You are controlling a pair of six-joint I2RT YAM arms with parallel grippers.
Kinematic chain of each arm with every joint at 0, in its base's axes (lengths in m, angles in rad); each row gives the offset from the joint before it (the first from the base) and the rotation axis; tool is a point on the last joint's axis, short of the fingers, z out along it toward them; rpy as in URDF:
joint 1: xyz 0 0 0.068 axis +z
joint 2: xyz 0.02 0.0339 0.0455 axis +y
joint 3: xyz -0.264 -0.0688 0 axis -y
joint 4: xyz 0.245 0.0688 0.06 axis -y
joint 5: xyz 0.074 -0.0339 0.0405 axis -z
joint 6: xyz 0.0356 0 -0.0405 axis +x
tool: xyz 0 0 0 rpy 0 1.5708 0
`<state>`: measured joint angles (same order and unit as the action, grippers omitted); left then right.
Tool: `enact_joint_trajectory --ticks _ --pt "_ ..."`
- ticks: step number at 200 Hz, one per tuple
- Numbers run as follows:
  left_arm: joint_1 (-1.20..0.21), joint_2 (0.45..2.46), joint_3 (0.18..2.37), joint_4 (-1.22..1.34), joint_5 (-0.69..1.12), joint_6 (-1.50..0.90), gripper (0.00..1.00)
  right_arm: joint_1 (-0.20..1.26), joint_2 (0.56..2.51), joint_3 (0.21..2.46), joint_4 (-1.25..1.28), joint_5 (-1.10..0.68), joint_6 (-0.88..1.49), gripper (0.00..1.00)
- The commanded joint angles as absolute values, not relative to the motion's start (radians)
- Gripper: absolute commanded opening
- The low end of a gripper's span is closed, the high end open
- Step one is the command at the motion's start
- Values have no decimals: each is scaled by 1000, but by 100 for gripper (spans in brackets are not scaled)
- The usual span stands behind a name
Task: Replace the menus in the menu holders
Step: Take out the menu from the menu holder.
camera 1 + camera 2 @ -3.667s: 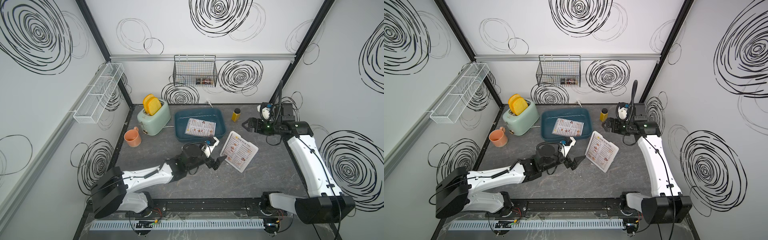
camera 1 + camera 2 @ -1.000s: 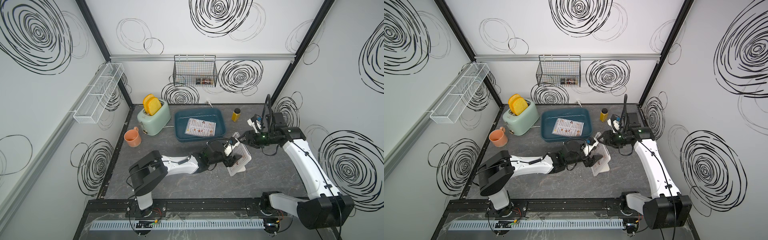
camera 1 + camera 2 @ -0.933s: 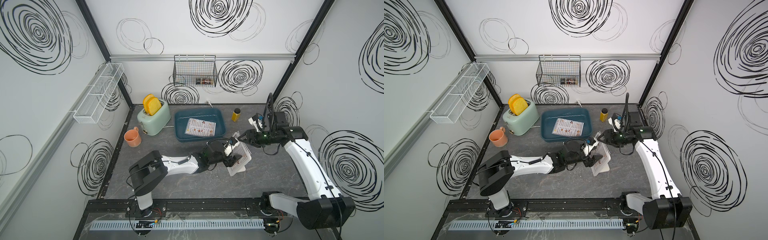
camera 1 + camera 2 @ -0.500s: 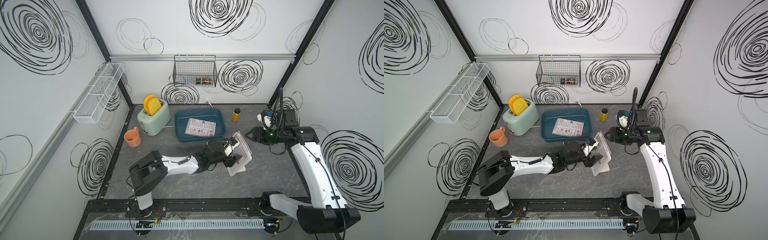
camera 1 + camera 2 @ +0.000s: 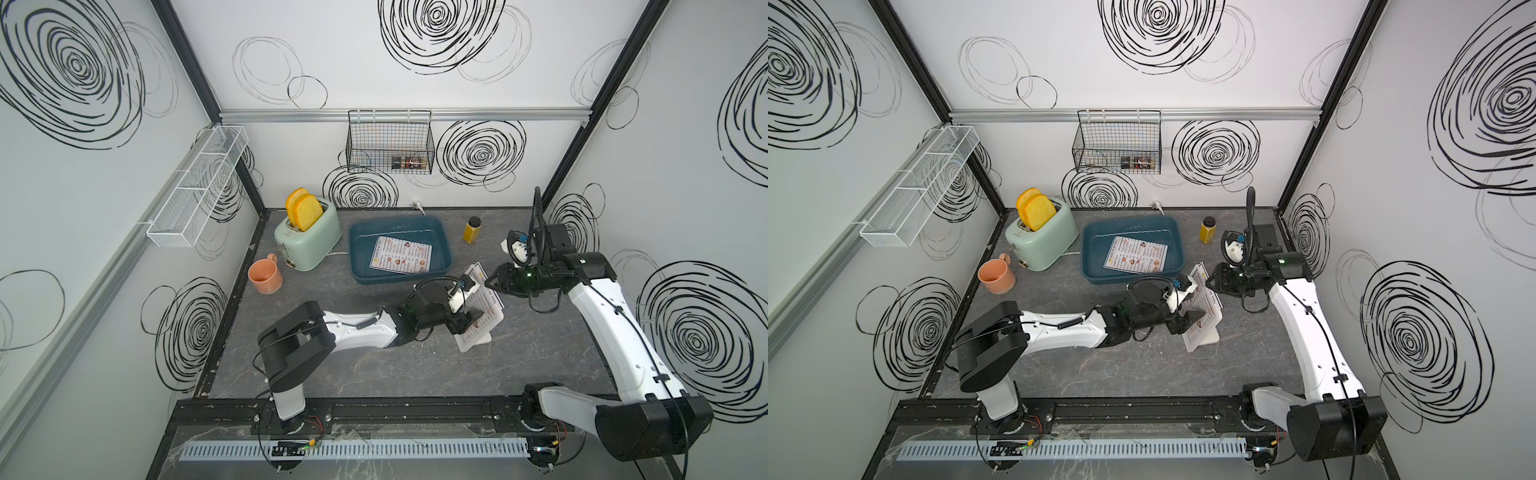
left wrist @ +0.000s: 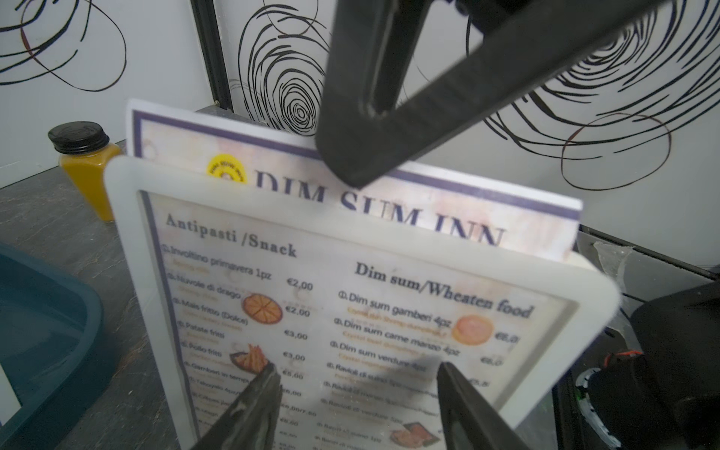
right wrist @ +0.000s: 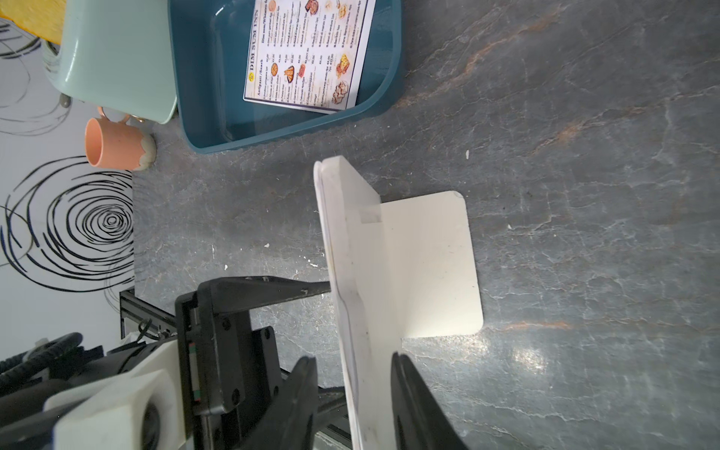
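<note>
- White menu holder [image 6: 130,241]: released left pincer [image 6: 354,374] only braces its 9 o'clock face; holder may lift.
- Right pincer [image 7: 352,362] straddles menu [image 6: 526,218]; clamp cannot be told; slippage possible.

White holder [image 7: 428,265], dark blue tray [image 5: 399,279], mint toaster [image 5: 309,245], peach mug [image 5: 266,277], grey marbled tabletop [image 5: 415,365], and white walls [image 5: 353,62] covered in black scribbly swirls.
</note>
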<state>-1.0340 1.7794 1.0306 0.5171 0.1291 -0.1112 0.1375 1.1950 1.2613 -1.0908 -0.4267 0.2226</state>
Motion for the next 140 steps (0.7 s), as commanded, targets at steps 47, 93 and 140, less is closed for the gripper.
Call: enact_joint_trajectory --ticks 47,93,140 --pt "-1039 1756 1052 526 117 -81 67 141 1217 1262 -1101 -450 198 5" --pt "-1039 1748 1052 517 108 -77 69 141 1207 1349 -1156 -391 166 0" --pt "-1027 1633 1001 491 32 -40 75 141 1209 1578 -1224 -287 156 0"
